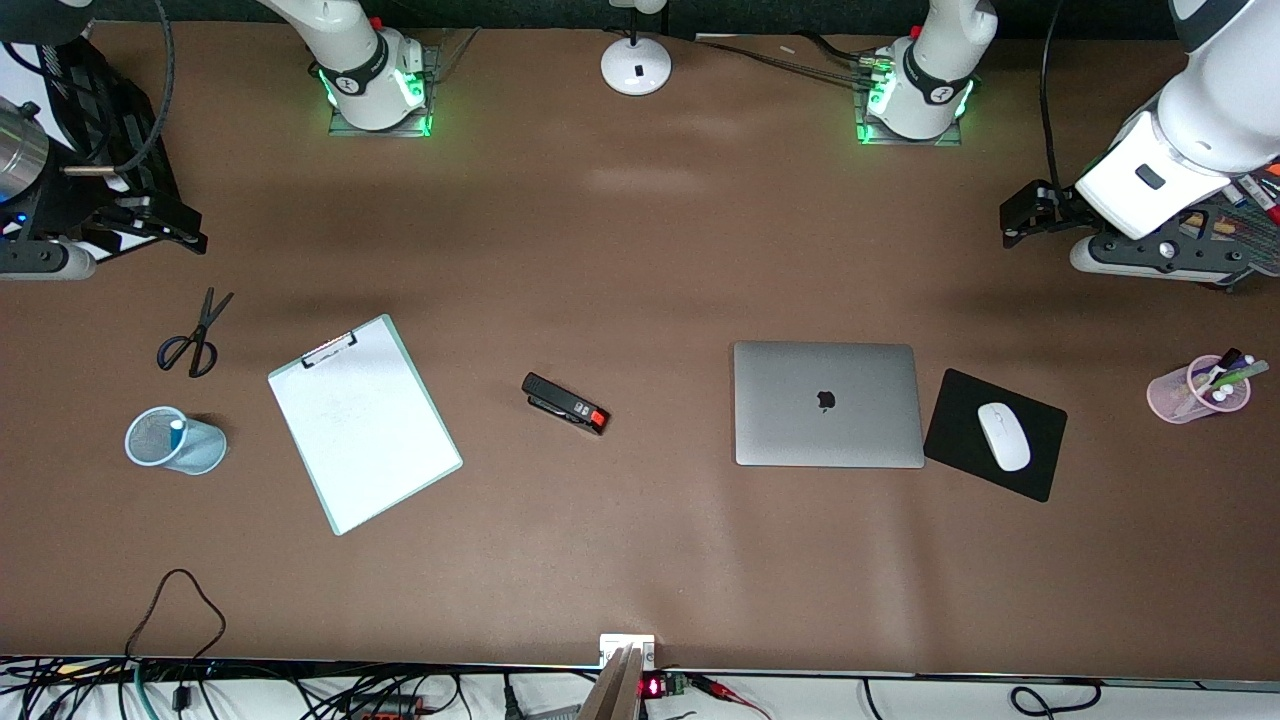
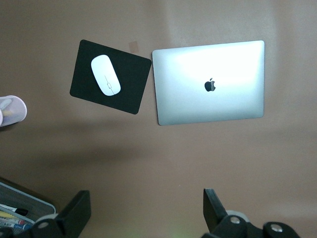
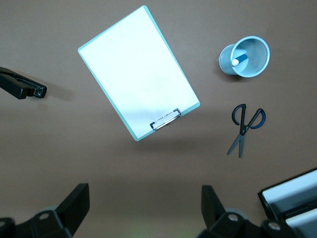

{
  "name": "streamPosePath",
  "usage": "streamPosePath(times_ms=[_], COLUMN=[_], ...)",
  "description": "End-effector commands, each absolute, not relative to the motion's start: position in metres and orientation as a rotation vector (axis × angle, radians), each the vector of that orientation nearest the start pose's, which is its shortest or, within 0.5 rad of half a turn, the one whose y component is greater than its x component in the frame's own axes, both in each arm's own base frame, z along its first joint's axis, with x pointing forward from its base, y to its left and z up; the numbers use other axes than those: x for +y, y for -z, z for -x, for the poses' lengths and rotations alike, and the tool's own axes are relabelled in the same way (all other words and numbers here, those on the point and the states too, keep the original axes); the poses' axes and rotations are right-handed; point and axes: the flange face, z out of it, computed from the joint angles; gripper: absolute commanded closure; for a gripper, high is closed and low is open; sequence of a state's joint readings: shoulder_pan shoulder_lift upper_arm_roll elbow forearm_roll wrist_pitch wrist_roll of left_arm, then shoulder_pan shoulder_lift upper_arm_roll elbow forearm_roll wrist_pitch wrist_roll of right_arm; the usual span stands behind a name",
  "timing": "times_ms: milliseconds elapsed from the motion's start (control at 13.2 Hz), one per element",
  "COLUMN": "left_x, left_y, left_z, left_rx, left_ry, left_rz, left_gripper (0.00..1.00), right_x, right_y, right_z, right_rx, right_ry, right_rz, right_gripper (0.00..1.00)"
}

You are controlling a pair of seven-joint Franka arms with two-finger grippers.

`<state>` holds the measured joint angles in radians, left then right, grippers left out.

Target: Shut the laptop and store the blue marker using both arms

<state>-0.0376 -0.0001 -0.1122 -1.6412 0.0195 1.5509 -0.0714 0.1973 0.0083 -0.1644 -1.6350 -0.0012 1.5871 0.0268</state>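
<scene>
The silver-grey laptop [image 1: 826, 404] [image 2: 208, 82] lies shut and flat on the brown table, apple logo up, toward the left arm's end. The blue marker [image 1: 178, 432] [image 3: 239, 60] sits inside a pale-blue mesh cup [image 1: 205, 448] [image 3: 247, 69] toward the right arm's end, pale tip showing. My left gripper [image 1: 1012, 222] [image 2: 147, 208] hangs open and empty over bare table at the left arm's end. My right gripper [image 1: 165, 222] [image 3: 146, 203] hangs open and empty over bare table at the right arm's end, above the scissors' side.
A white mouse [image 1: 1003, 436] on a black mousepad [image 1: 955, 420] lies beside the laptop. A pink cup of pens [image 1: 1198, 388], a black stapler [image 1: 565, 403], a clipboard [image 1: 363, 421], scissors [image 1: 196, 335] and a white lamp base [image 1: 636, 65] are also on the table.
</scene>
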Motion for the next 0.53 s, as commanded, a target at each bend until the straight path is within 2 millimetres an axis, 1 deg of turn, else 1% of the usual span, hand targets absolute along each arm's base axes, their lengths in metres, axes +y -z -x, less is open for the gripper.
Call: streamPosePath(times_ms=[0, 152, 303, 455], left_x=[-0.079, -0.079, -0.079, -0.078], left_y=[-0.596, -0.596, -0.596, -0.596], left_z=[-0.547, -0.547, -0.547, -0.547], left_rx=[0.128, 0.128, 0.128, 0.126], left_ry=[-0.142, -0.143, -0.143, -0.142], left_rz=[3.089, 3.09, 3.09, 3.089], left_gripper=[0.0, 0.0, 0.0, 0.0], right_x=[0.018, 0.018, 0.019, 0.022], right_y=[-0.591, -0.591, -0.596, -0.598], right_z=[-0.54, -0.541, -0.545, -0.554], right_rx=[0.008, 0.005, 0.0, -0.004], right_ry=[-0.036, -0.033, -0.011, -0.003], right_rz=[3.125, 3.127, 3.132, 3.13], right_gripper=[0.0, 0.0, 0.0, 0.0])
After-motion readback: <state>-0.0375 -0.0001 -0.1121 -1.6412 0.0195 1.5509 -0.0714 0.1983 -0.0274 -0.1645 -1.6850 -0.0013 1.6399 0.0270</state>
